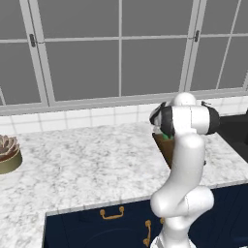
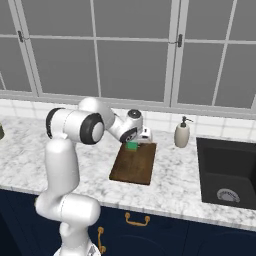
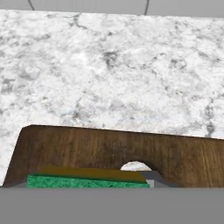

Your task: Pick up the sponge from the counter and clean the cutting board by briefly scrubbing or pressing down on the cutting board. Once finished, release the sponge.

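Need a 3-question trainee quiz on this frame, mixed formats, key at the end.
1. True or false: the sponge lies on the bare counter, clear of the cutting board.
2. What stands between the cutting board and the sink in the right base view? A) a kettle B) a soap dispenser C) a mug
3. Fill in: the gripper holds the sponge over the board's ____ end, the one nearest the window.

Key
1. False: the sponge is in the gripper, at the board's surface by the board's hole.
2. B
3. far
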You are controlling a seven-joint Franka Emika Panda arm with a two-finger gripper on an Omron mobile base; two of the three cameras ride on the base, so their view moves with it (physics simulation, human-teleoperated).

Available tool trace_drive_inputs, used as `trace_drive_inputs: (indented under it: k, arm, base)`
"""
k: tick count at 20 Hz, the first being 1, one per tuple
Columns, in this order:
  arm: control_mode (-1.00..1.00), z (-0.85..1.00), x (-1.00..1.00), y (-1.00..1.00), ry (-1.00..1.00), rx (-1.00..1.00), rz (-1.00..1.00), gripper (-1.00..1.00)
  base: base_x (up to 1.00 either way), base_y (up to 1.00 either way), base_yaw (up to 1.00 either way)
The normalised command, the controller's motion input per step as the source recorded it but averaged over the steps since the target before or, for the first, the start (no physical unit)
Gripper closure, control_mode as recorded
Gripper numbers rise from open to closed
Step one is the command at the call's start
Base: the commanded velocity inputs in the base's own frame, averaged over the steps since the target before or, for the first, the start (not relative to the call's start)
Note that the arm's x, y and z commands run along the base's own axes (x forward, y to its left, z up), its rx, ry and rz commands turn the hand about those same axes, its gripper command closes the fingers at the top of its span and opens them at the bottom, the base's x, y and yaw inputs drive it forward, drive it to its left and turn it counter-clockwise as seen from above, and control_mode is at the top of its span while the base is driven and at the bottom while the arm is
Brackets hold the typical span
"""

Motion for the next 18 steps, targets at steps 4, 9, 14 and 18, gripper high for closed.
trace_drive_inputs:
  k: [4, 9, 14, 18]
  arm:
    - [-1.00, -0.18, -0.24, -0.22, 0.00, 0.00, 0.01, 1.00]
    - [-1.00, -0.38, -0.61, 0.00, 0.00, 0.08, 0.09, 1.00]
    - [-1.00, -0.29, -0.99, -0.04, -0.01, 0.10, 0.02, 1.00]
    - [-1.00, -0.26, -1.00, -0.10, -0.04, 0.05, 0.03, 1.00]
  base:
    - [0.00, 0.00, 0.00]
    - [0.00, 0.00, 0.00]
    - [0.00, 0.00, 0.00]
    - [0.00, 0.00, 0.00]
